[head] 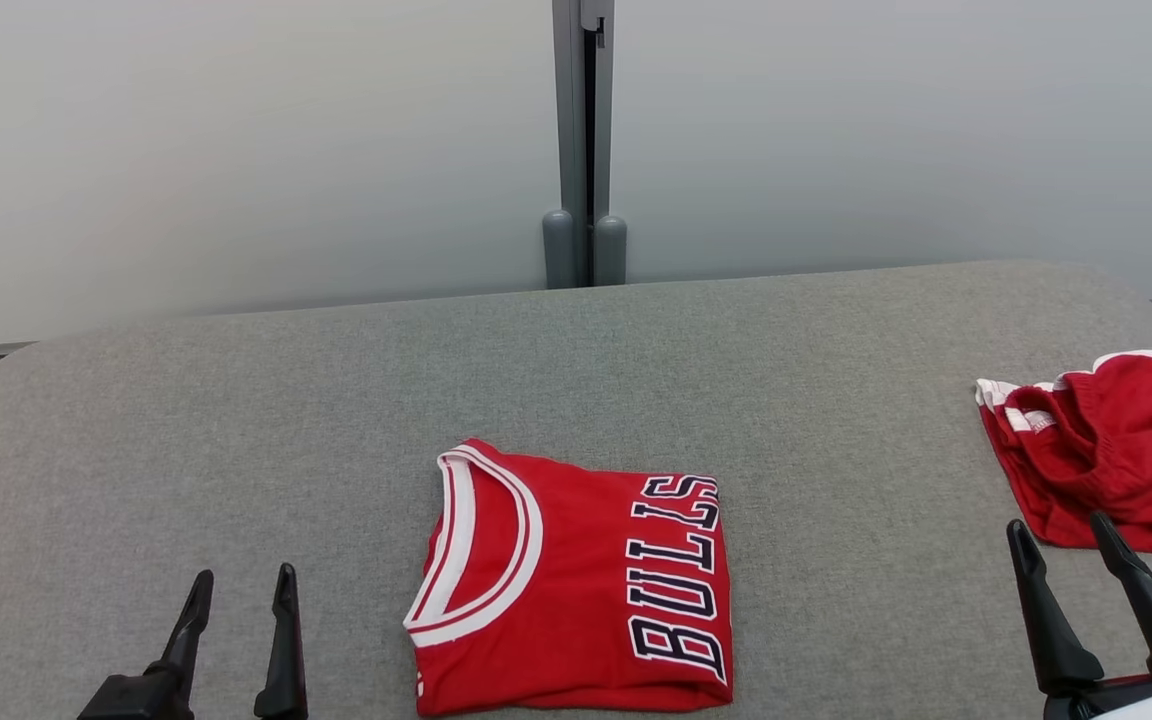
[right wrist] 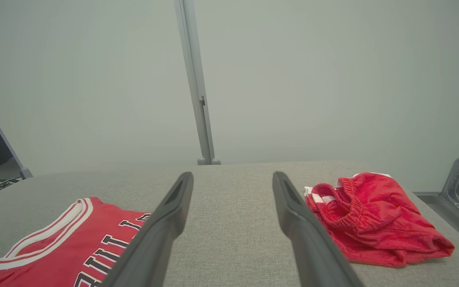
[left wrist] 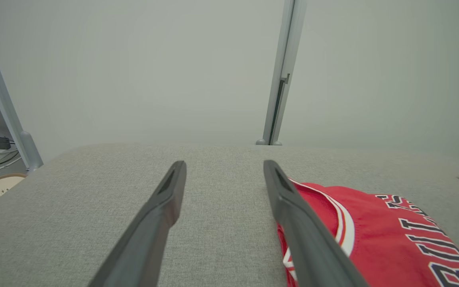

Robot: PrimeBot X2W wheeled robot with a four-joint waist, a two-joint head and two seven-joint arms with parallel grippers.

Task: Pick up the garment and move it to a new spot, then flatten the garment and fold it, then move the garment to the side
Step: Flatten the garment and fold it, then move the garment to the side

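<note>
Jersey [head: 576, 580] lies folded on the grey table [head: 236, 420].

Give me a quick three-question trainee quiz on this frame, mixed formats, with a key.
1. True or false: the red jersey lies folded on the grey table.
2. Where are the bunched red shorts?
A) to the robot's left of the jersey
B) to the robot's right of the jersey, just beyond the right gripper
C) on top of the jersey
3. Fill in: the left gripper and the right gripper are both ____ and hold nothing.

Key: 1 true; 2 B; 3 open.
</note>
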